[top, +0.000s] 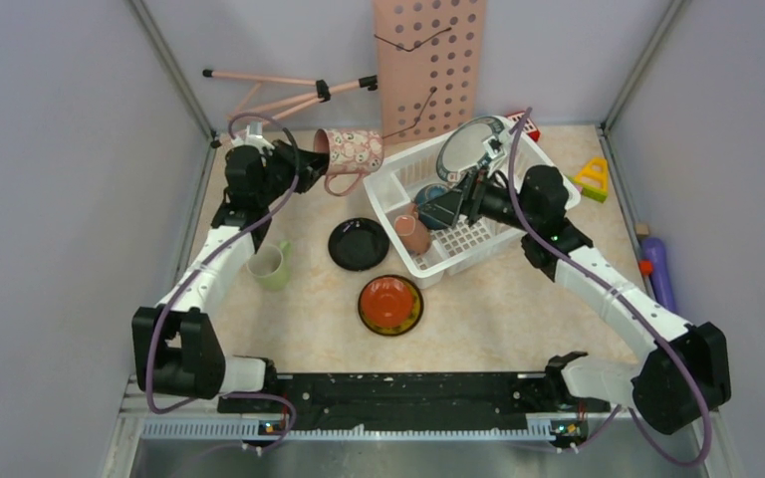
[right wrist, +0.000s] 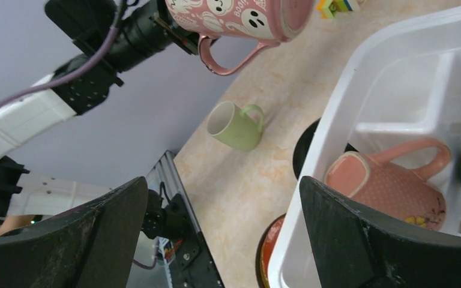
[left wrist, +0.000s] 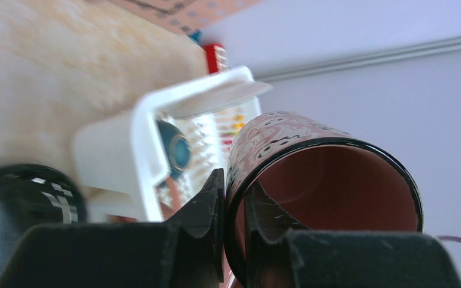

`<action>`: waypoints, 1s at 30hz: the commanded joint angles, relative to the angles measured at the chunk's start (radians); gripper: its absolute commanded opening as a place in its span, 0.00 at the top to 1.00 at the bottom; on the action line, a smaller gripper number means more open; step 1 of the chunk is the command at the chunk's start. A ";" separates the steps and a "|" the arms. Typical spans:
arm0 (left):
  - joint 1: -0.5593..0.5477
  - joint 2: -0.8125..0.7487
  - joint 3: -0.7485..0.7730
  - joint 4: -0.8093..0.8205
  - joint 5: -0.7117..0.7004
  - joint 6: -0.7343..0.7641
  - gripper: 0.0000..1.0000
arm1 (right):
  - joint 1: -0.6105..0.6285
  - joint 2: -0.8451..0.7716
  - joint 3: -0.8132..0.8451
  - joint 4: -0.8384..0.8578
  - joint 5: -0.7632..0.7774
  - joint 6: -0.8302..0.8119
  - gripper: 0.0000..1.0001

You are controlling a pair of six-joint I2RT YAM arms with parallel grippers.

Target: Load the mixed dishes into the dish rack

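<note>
Left gripper [left wrist: 233,186]: narrow, pinched on the rim wall of the pink ghost-printed ceramic mug [left wrist: 330,180], with one finger inside the mouth and one outside.
Mug attitude: on its side in the air, long axis about level, mouth toward my wrist, base leading, handle pointing toward the front.
Mug position: above the far left of the beige table [top: 518,299], clear of the surface.
Rack bearing: the large white slotted plastic dish rack [top: 428,271] lies to the right of the mug, roughly along the line its base points, with its near corner just beside the mug.
Right gripper [top: 446,207]: jaws wide, holding nothing, over the rack's middle.
Rack contents: a speckled pink cup [right wrist: 384,186] on its side in the left compartment.
Nearer arm: the left, since it carries the mug.
My read: I need a short carry rightward.
</note>
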 commanded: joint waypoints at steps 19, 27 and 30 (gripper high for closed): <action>-0.316 0.137 0.121 0.628 0.121 -0.601 1.00 | 0.059 0.088 0.001 0.518 0.106 0.167 0.22; -0.362 0.201 0.166 0.656 0.142 -0.586 1.00 | 0.059 0.107 0.022 0.570 0.126 0.217 0.34; -0.387 0.219 0.209 0.579 0.188 -0.541 1.00 | 0.059 0.113 0.020 0.584 0.154 0.230 0.47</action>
